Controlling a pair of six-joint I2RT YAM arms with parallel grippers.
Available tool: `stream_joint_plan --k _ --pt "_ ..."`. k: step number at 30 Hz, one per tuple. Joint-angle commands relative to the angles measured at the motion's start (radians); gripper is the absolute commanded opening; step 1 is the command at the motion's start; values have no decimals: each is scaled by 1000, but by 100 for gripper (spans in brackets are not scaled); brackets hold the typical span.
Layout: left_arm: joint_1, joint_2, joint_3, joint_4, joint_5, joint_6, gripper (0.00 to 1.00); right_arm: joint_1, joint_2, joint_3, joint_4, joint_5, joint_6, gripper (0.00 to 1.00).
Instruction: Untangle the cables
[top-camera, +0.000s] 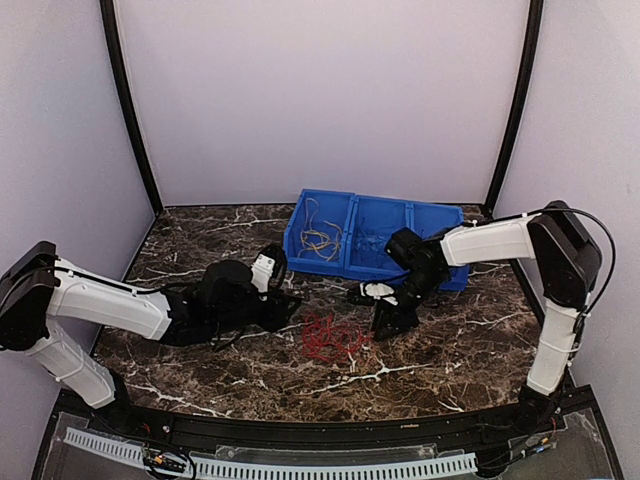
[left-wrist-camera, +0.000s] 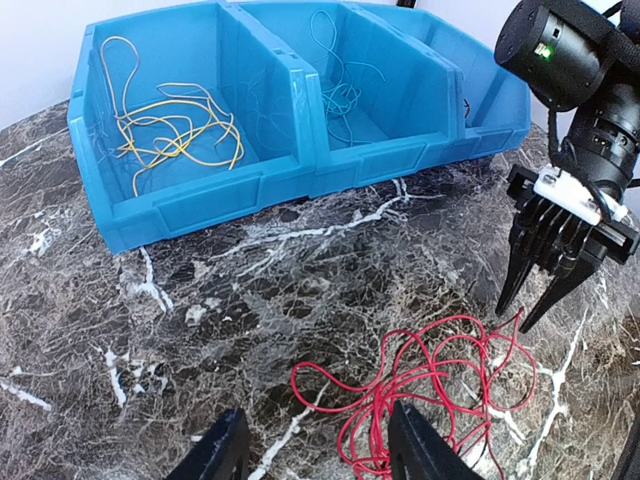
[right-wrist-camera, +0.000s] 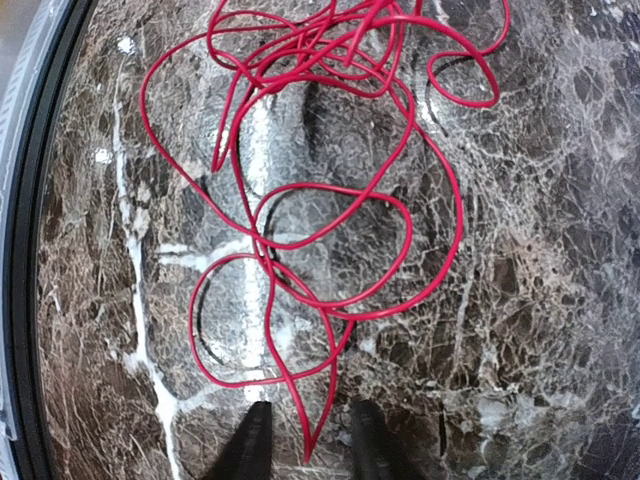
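Two pincers face each other low over the dark marbled tabletop, with a loose bunch of red cables lying flat on it between them. The left pincer is released: in its own wrist view its two fingers stand well apart, and the near edge of the red bunch reaches into the gap between them without being gripped. The red loops spread from just ahead of this pincer across to the right pincer. That one points steeply down at the far side of the bunch. Its jaws are parted a little, and the pointed end of one red loop lies between them, not pinched. Beyond both pincers sits a blue bin. Yellow cables lie in its left compartment, straight ahead of the left pincer, and thin blue cables lie in the middle compartment.
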Motion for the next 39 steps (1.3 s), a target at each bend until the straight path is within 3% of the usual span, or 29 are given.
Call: stream_joint_plan --k 1,2,10,17,27,31,35,39 --pt "3 -35 16 46 26 42 49 13 28 40 -24 -36 -6 7" --pt "1 -36 11 58 26 50 49 13 21 50 -39 -46 -9 0" --pt "-115 -6 -17 332 30 323 63 13 -128 180 -180 -165 5 0" --pt "-142 158 86 490 60 367 64 13 -158 250 -236 -248 40 0" --pt "-139 358 159 701 22 394 49 12 -164 311 -247 -291 63 0" --pt "-139 410 206 683 13 368 41 12 -128 371 -294 -327 51 0" --pt "-140 410 199 673 -40 354 40 7 -122 381 -301 -323 51 0" --pt "-140 324 154 619 -111 281 46 -2 -115 363 -281 -272 80 0"
